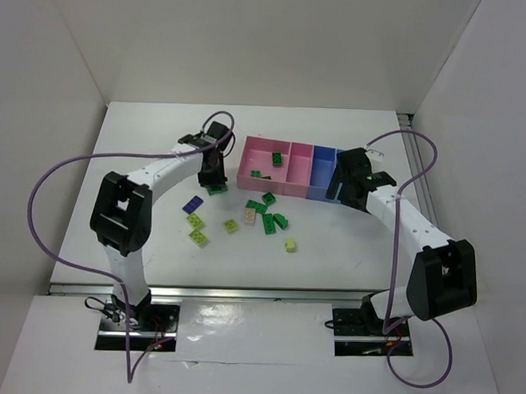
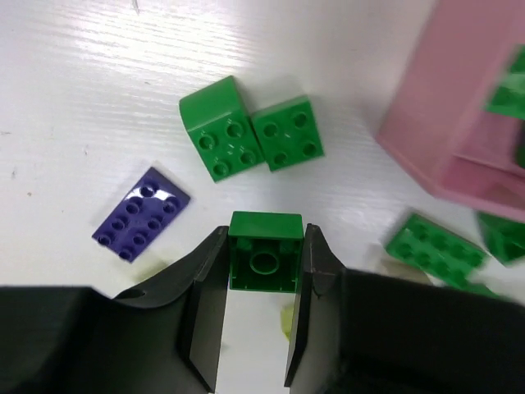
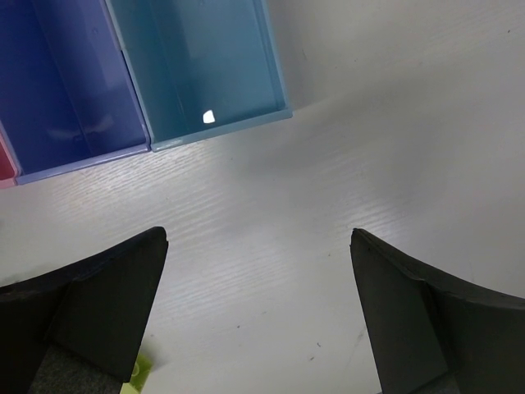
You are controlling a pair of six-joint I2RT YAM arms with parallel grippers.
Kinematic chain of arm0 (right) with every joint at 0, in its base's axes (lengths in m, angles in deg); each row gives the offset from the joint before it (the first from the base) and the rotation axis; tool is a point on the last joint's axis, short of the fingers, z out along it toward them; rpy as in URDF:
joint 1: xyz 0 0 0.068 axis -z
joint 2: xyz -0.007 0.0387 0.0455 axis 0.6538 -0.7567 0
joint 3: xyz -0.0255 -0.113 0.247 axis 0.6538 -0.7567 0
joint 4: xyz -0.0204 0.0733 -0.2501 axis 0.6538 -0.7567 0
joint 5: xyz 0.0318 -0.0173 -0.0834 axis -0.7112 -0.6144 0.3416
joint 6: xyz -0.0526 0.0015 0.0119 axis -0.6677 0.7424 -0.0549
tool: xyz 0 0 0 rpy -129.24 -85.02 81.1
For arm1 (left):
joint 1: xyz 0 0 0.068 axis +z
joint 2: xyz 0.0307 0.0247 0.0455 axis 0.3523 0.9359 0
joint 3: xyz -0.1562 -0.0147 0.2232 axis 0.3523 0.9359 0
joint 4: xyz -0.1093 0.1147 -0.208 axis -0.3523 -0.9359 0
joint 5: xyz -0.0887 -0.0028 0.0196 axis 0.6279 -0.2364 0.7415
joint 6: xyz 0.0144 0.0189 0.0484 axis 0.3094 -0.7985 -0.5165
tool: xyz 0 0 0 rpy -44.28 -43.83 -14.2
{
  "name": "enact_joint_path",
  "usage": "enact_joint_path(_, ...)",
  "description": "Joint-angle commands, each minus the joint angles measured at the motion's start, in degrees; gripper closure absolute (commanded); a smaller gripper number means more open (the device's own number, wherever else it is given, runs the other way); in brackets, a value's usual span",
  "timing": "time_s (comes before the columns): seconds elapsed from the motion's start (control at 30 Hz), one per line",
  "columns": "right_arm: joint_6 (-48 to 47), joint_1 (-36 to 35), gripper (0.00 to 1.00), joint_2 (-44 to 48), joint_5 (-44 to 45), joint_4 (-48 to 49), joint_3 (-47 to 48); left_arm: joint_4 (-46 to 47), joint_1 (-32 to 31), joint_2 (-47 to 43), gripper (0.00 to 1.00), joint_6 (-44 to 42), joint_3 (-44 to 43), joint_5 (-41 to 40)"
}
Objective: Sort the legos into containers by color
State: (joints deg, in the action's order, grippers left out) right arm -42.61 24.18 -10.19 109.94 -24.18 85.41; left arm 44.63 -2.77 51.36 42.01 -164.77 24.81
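Observation:
My left gripper [image 1: 215, 179] is shut on a dark green lego [image 2: 264, 263], just left of the large pink container [image 1: 263, 166]. Two more dark green legos [image 2: 220, 127] [image 2: 287, 133] lie side by side on the table beyond it. A purple plate [image 2: 141, 214] lies to their left. Three dark green legos [image 1: 256, 173] sit in the large pink container. My right gripper [image 3: 258, 246] is open and empty over bare table, near the blue [image 3: 66, 82] and light blue [image 3: 197, 66] containers.
Loose legos lie in front of the containers: dark green ones [image 1: 269, 223], yellow-green ones [image 1: 198, 238] [image 1: 290, 245] and a beige one [image 1: 250, 216]. The narrower pink container [image 1: 299, 168] stands between the large pink and the blue. White walls surround the table.

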Motion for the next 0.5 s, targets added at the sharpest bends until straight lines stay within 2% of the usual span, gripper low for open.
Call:
enact_joint_path(0.0,0.57,-0.49,0.00,1.13,0.88,1.83,-0.10,-0.53,-1.04,-6.06,0.68,-1.09,-5.36,3.42)
enact_joint_path(0.13,0.57,-0.49,0.00,1.13,0.88,1.83,0.43,0.09,-2.88,-1.16,0.66,-1.09,-13.79,7.46)
enact_joint_path(0.2,0.57,-0.49,0.00,1.13,0.88,1.83,0.43,-1.05,-3.50,4.63,0.65,-0.49,-18.54,7.47)
enact_joint_path(0.27,0.57,-0.49,0.00,1.13,0.35,1.83,0.43,-1.58,-3.50,8.41,0.60,0.22,-24.43,6.94)
enact_joint_path(0.3,0.57,-0.49,0.00,1.13,0.35,1.83,0.43,-1.58,-3.50,12.26,0.55,0.22,-28.37,6.94)
enact_joint_path(0.33,0.57,-0.49,0.00,1.13,0.35,1.83,0.43,-3.06,-3.50,14.13,0.34,0.22,-30.84,6.94)
enact_joint_path(0.37,0.57,-1.02,0.00,1.13,0.35,1.31,0.43,-4.82,-3.50,16.06,0.25,0.22,-33.91,7.64)
enact_joint_path(0.4,0.57,-1.02,0.00,1.13,0.35,1.31,0.43,-6.92,-3.50,19.47,0.15,0.22,-40.64,7.64)
enact_joint_path(0.47,1.09,-1.02,0.00,1.66,1.40,0.78,0.43,-10.09,-3.50,20.39,0.06,0.22,-44.21,7.64)
